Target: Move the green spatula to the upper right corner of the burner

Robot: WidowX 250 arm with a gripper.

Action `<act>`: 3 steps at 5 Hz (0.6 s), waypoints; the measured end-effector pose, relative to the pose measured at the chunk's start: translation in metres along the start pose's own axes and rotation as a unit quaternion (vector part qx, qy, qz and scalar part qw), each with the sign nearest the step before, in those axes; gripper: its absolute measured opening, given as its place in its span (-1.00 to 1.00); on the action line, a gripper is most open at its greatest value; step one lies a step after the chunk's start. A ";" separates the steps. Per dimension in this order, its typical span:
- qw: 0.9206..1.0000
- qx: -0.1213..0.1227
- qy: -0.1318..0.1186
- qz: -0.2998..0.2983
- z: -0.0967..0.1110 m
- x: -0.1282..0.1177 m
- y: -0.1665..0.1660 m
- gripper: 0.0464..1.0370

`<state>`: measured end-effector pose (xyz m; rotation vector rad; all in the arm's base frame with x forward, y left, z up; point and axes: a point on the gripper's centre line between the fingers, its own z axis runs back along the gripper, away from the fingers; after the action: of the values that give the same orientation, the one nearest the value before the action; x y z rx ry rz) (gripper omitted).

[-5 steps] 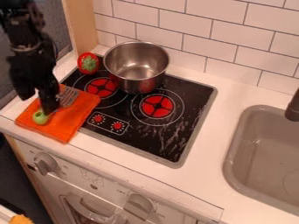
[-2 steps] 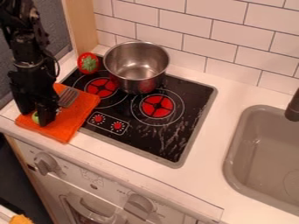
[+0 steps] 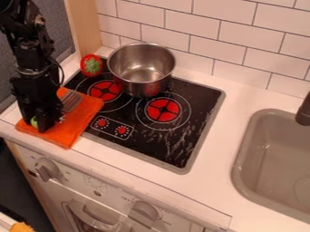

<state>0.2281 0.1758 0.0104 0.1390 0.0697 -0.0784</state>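
Gripper [image 3: 37, 124] is hanging at the left of the view, pointing down over the lower left part of an orange cloth [image 3: 75, 124]; it is covering much of the green spatula's handle, and whether it is standing wide, standing narrow or holding that handle, I cannot tell. The green spatula [image 3: 71, 102] is lying on the cloth, its green handle end peeking out beside the gripper, its slotted grey head pointing away toward the back; the cloth is lying partly on the bench [image 3: 212, 181] and partly over the left edge of the black stove top [image 3: 200, 97]. A metal pot [image 3: 142, 70] is standing upright toward the back of the stove top, between and behind two red burner marks; a red and green toy [image 3: 92, 65] is resting near the back left corner, just beside the pot; a grey sink [image 3: 275, 158] is sitting at the right, apart from the stove top; white tiles [image 3: 233, 29] are lining the wall behind.
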 end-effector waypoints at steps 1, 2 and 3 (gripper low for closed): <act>1.000 -0.004 -0.030 0.006 0.033 -0.004 -0.005 -0.24; 0.995 -0.020 -0.089 0.028 0.083 -0.013 -0.007 -0.24; 0.992 -0.042 -0.111 0.040 0.112 -0.017 -0.018 -0.24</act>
<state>0.2170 0.1435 0.1194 0.0482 -0.1548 -0.0102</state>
